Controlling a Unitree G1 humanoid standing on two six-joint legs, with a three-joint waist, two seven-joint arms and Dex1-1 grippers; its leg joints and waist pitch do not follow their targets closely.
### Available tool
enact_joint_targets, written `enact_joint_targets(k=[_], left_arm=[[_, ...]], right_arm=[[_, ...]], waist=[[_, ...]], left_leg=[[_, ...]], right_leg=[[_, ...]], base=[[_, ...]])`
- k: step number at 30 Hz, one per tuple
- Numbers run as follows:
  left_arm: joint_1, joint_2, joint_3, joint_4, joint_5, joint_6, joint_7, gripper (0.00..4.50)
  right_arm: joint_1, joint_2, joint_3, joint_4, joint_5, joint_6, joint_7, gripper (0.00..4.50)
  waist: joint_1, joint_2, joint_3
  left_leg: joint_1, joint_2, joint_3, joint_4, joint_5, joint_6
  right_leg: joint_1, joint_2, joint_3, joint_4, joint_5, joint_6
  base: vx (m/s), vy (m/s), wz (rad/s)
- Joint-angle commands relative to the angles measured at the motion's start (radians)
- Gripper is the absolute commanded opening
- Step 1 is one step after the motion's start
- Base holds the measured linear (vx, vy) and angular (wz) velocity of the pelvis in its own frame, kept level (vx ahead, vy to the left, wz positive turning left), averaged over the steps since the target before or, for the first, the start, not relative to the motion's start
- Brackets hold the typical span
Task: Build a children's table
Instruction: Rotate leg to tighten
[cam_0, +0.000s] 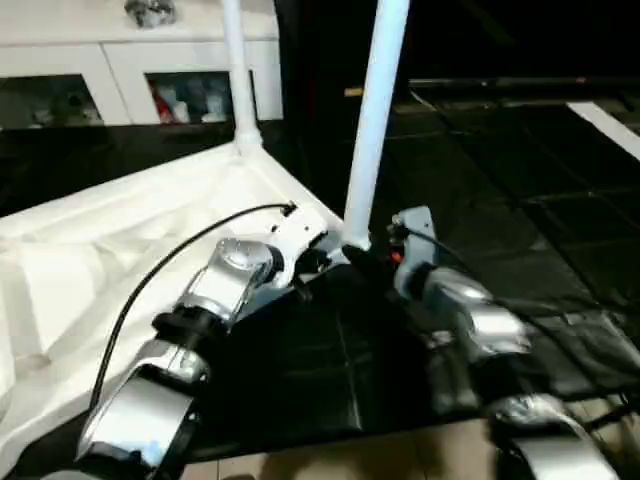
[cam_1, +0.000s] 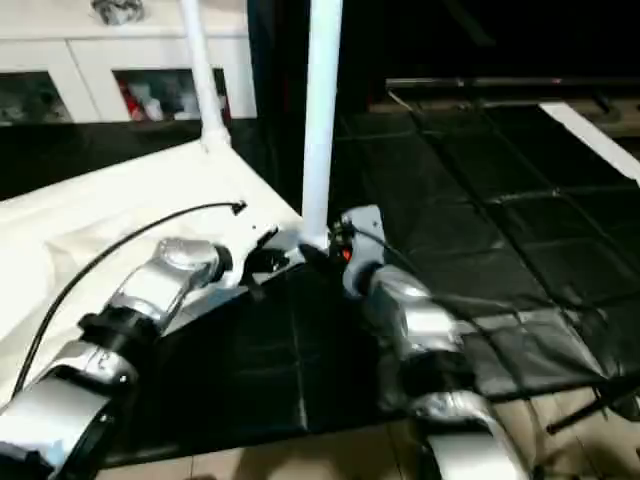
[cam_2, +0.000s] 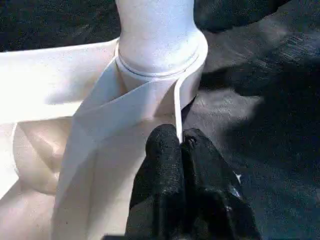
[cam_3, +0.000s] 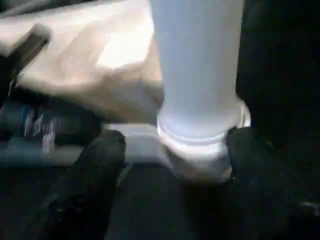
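Right now the table top (cam_0: 110, 260) lies upside down on the black-covered work table, ribbed side up, w/ two legs in view standing in its corner sockets: the near leg (cam_0: 375, 120) at the corner closest to both arms, the far leg (cam_0: 238, 75) at the next corner back, toward the white cabinet (cam_0: 120, 70). Left gripper (cam_2: 180, 145) is pinched closed, tips gripping the thin wall of the near corner between them; holding the table top's rim. Right gripper (cam_3: 172, 150) stands open, one finger (cam_3: 100, 155) either side of the near leg's base, w/o clamping it. Judging by this, the step is seating that leg. To do it well: keep the left tips bracing the corner so the top can't slide, close the right squarely on the leg low down, and push straight along its axis, no tilt.
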Motion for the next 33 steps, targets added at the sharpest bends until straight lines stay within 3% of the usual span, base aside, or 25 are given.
enact_joint_targets(k=[1, 9, 14, 21, 30, 33], left_arm=[[-0.008, 0.009, -0.027, -0.043, -0.001, -0.051, -0.057, 0.0], [0.036, 0.11, -0.085, -0.087, -0.019, -0.178, -0.292, 0.0], [0.054, 0.161, -0.116, -0.112, -0.03, -0.226, -0.412, 0.0], [0.078, 0.196, -0.151, -0.165, -0.055, -0.276, -0.545, 0.0], [0.079, 0.196, -0.165, -0.176, -0.052, -0.295, -0.577, 0.0], [0.078, 0.193, -0.166, -0.179, -0.053, -0.295, -0.577, 0.0]], right_arm=[[0.014, -0.018, 0.028, -0.029, -0.001, -0.001, 0.068, 3.81], [0.045, -0.196, -0.007, -0.12, 0.085, -0.013, 0.313, 4.42], [0.049, -0.266, 0.005, -0.156, 0.101, -0.028, 0.438, 4.47], [0.048, -0.289, 0.079, -0.194, 0.1, -0.065, 0.554, 4.47], [0.002, -0.256, 0.126, -0.129, 0.073, -0.091, 0.605, 4.47], [-0.008, -0.238, 0.152, -0.113, 0.074, -0.092, 0.629, 4.21]], waist=[[0.006, -0.003, -0.074], [0.029, -0.008, -0.07], [0.047, -0.008, -0.071], [0.052, -0.009, -0.071], [0.059, -0.011, -0.072], [0.06, -0.011, -0.074]], left_leg=[[0.0, 0.039, -0.011, -0.057, -0.074, 0.083], [0.001, 0.044, -0.008, -0.057, -0.094, 0.083], [0.003, 0.046, -0.007, -0.056, -0.091, 0.078], [0.002, 0.046, -0.008, -0.056, -0.096, 0.074], [0.003, 0.047, -0.007, -0.056, -0.1, 0.062], [0.001, 0.046, -0.008, -0.055, -0.084, 0.067]], right_leg=[[0.074, -0.081, 0.06, -0.062, -0.069, -0.214], [0.069, -0.082, 0.06, -0.066, -0.142, -0.194], [0.064, -0.082, 0.06, -0.064, -0.154, -0.188], [0.063, -0.083, 0.059, -0.065, -0.183, -0.18], [0.061, -0.084, 0.059, -0.063, -0.193, -0.182], [0.062, -0.082, 0.059, -0.059, -0.162, -0.187]], base=[[0.0, 0.0, 0.0], [0.0, 0.0, 0.0], [0.0, 0.0, 0.0], [0.0, 0.0, 0.0], [0.0, 0.0, 0.0], [0.0, 0.0, 0.0]])
